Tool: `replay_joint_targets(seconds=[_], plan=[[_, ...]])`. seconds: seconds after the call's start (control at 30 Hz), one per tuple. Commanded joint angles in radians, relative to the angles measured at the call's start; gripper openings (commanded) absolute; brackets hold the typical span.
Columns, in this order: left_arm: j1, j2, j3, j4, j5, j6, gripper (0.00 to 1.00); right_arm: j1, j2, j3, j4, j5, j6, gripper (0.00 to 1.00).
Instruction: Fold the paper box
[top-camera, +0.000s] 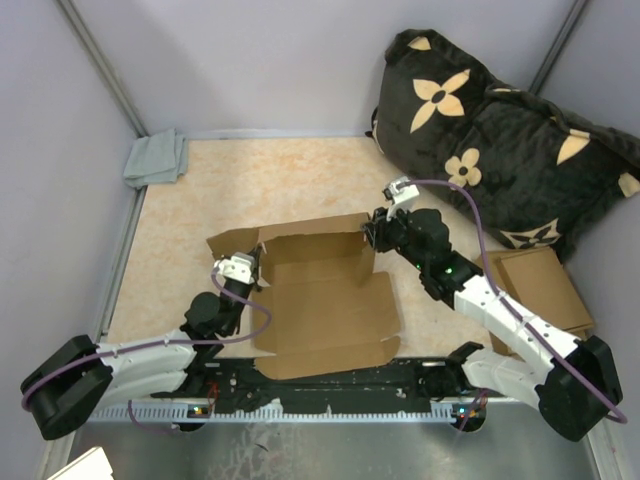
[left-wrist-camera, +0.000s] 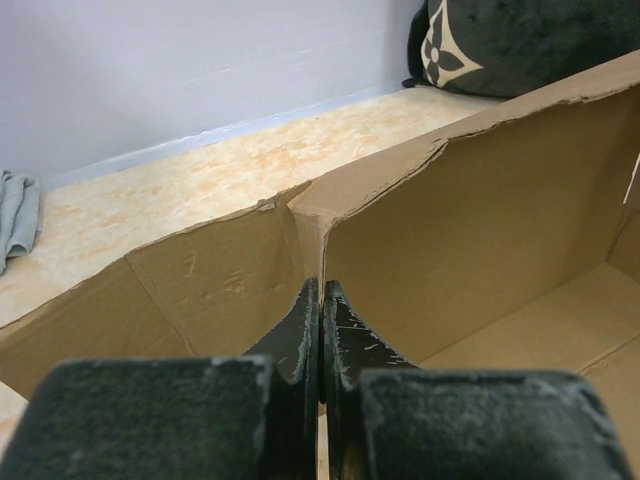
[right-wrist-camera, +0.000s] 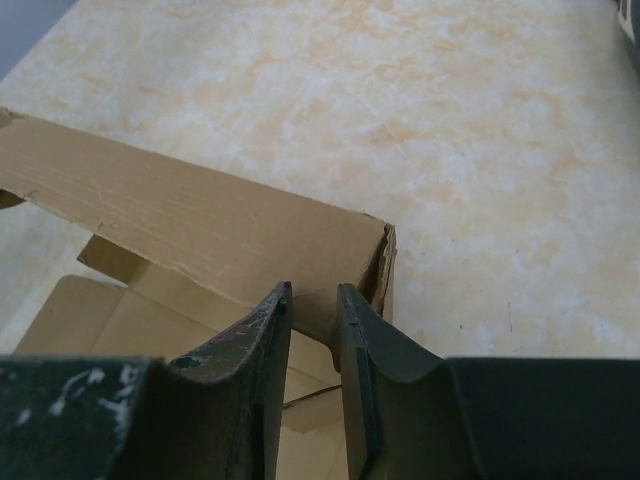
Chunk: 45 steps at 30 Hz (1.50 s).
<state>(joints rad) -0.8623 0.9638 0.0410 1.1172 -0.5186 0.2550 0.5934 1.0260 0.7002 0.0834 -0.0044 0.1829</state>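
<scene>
Cardboard paper box (top-camera: 325, 310): left fingers (left-wrist-camera: 300, 340) pressed together at corner; right fingers (right-wrist-camera: 262, 335) astride wall, grip unclear.

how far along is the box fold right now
Partly done: the rear wall of the paper box stands up. In hand: the left pincer, shut, sits at its left rear corner; the right pincer, jaws narrowly apart, at the right one. Left: the front panel lies flat, unfolded.
</scene>
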Motion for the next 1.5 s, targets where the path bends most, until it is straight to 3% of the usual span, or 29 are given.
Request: replay_joint_targets(seconds=[0.0,0.3,0.63,0.97,1.3,1.47], plan=[[-0.010,-0.014,0.043,-0.108,0.024,-0.050,0.00,0.005,-0.010,-0.013,-0.008,0.004,0.003,0.26],[-0.011,-0.053,0.049,-0.169,0.020,-0.078,0.00,0.005,-0.047,-0.031,0.012,0.017,0.016,0.29],[-0.013,-0.053,0.040,-0.154,0.027,-0.068,0.00,0.003,-0.236,-0.027,-0.068,0.100,-0.026,0.49],[-0.014,-0.042,0.038,-0.148,0.022,-0.063,0.00,0.004,-0.240,-0.107,-0.191,0.072,0.097,0.58],[-0.014,-0.007,0.051,-0.132,0.037,-0.063,0.00,0.003,-0.266,-0.174,-0.197,0.014,0.124,0.66],[-0.015,-0.011,0.043,-0.117,0.044,-0.065,0.00,0.003,-0.222,-0.227,-0.092,0.043,0.124,0.69]])
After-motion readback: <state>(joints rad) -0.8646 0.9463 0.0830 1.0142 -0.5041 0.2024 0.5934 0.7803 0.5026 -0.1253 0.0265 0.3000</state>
